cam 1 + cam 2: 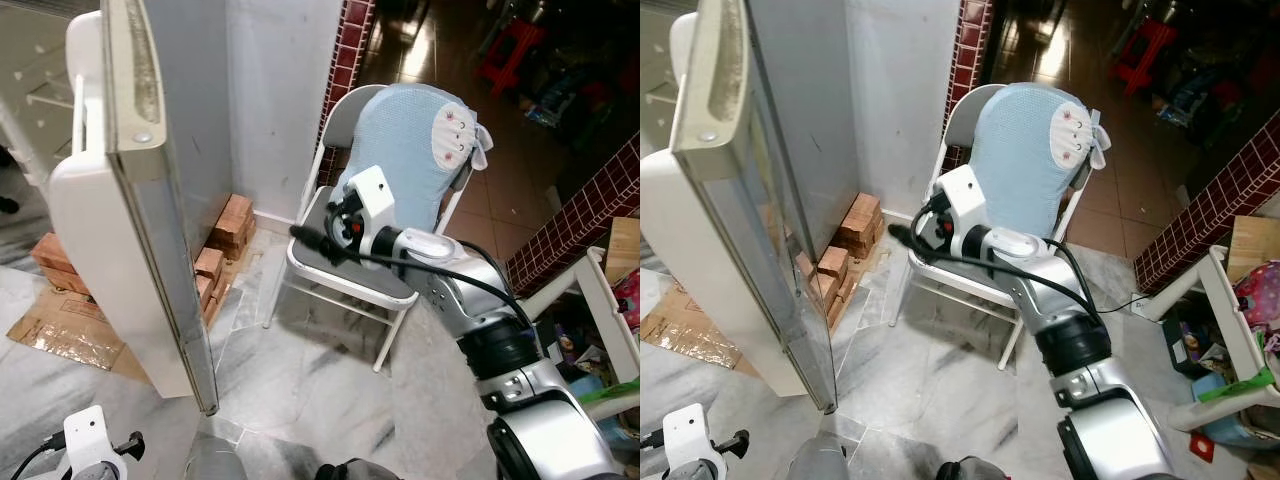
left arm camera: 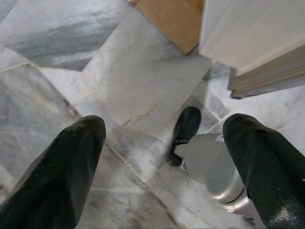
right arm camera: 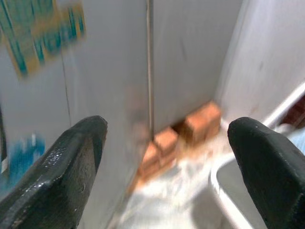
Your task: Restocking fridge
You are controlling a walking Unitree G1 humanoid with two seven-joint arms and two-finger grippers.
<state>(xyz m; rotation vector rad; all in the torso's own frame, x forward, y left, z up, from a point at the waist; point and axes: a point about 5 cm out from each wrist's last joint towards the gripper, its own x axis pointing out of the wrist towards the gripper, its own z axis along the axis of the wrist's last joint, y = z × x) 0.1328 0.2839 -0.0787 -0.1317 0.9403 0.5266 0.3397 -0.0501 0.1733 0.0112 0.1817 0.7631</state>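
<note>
The fridge door (image 1: 140, 210) stands swung open, its edge toward the robot, and the right gripper (image 1: 902, 236) is raised in front of the white folding chair (image 1: 335, 255), pointing at the door's outer face. In the right wrist view both black fingers (image 3: 71, 167) stand wide apart with nothing between them, so the jaws are open and empty. The left gripper (image 2: 162, 162) hangs low over the marble floor (image 1: 300, 370), its jaws likewise spread and holding nothing.

No food or bottle to be stocked can be made out anywhere in these views, so the step in hand is most likely dealing with the door itself. To do that well, the right arm should reach the door's free edge rather than its flat face (a flat panel gives two long fingers nothing to bite), keep the wrist level, and move along the door's arc so the hinge is not strained. The robot's body should stay clear of the chair just beside the arm, and of the bricks (image 1: 225, 235) stacked under the fridge.

Counted: one fridge door, one chair with one light blue cover (image 1: 1025, 150), two grippers, one sheet of cardboard (image 1: 65, 330) on the floor, and several bricks, too overlapped to number exactly.
</note>
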